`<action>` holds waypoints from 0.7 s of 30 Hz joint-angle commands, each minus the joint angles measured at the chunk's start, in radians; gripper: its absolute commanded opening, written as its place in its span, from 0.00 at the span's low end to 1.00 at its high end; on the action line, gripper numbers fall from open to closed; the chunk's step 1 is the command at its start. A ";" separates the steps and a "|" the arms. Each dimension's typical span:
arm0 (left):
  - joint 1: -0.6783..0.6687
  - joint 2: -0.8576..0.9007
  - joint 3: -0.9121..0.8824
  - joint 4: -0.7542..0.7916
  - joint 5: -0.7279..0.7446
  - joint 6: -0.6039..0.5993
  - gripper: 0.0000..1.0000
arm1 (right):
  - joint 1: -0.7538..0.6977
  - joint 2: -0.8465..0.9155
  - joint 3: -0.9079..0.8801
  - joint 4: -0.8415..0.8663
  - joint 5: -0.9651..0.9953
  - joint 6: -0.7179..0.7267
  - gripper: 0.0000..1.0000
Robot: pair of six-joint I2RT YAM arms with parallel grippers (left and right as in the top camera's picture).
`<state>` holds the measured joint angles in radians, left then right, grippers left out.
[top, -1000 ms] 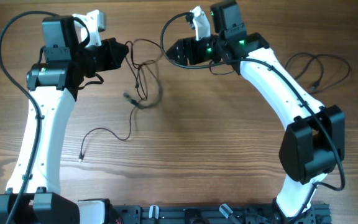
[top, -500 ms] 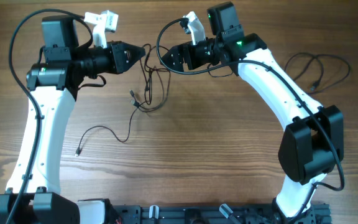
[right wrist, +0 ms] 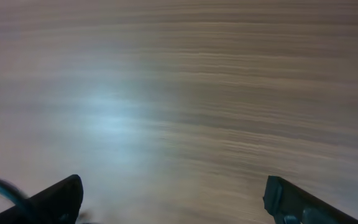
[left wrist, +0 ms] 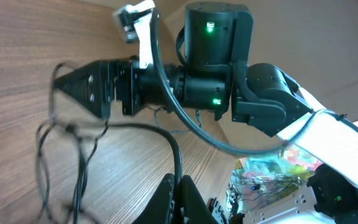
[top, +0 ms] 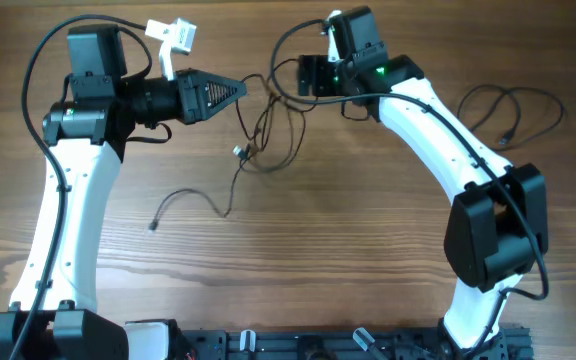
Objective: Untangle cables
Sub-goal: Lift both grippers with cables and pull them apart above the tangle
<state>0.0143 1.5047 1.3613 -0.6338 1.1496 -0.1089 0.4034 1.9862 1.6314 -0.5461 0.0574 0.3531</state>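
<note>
The cables [top: 264, 132] form a loose black tangle on the wooden table between my two arms. One strand trails down left to a plug end [top: 154, 224], and a silvery tip [top: 238, 152] hangs off the tangle. My left gripper [top: 238, 88] points right and is shut on one strand of the cables [left wrist: 177, 152], which runs up from its closed jaws [left wrist: 180, 194]. The blurred tangle [left wrist: 61, 140] lies to the right of it. My right gripper [top: 303, 78] hovers just right of the tangle. Its fingers [right wrist: 58, 199] stand wide apart over bare wood with nothing between them.
A separate thin black cord [top: 513, 108] lies in loops at the far right, behind the right arm. Thick black wires run along both arms. The arm bases and a black rail [top: 308, 345] line the near edge.
My left gripper has pushed to the right with its strand, dragging the tangle and its tail rightward. My right gripper has opened wide and drawn back to the right.
</note>
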 commanded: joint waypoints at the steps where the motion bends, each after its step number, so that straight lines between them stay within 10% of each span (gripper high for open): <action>1: 0.004 0.003 0.000 -0.040 -0.093 0.023 0.04 | -0.045 0.019 -0.005 -0.048 0.335 0.043 1.00; 10: 0.062 0.002 0.000 -0.124 -0.589 -0.154 0.04 | -0.125 0.019 -0.005 -0.154 0.314 0.006 1.00; 21: 0.409 0.002 0.000 -0.204 -0.605 -0.244 0.04 | -0.126 0.020 -0.005 -0.150 0.205 0.013 1.00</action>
<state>0.3183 1.5059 1.3613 -0.8135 0.5877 -0.3218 0.2878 1.9865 1.6314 -0.6998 0.3107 0.3660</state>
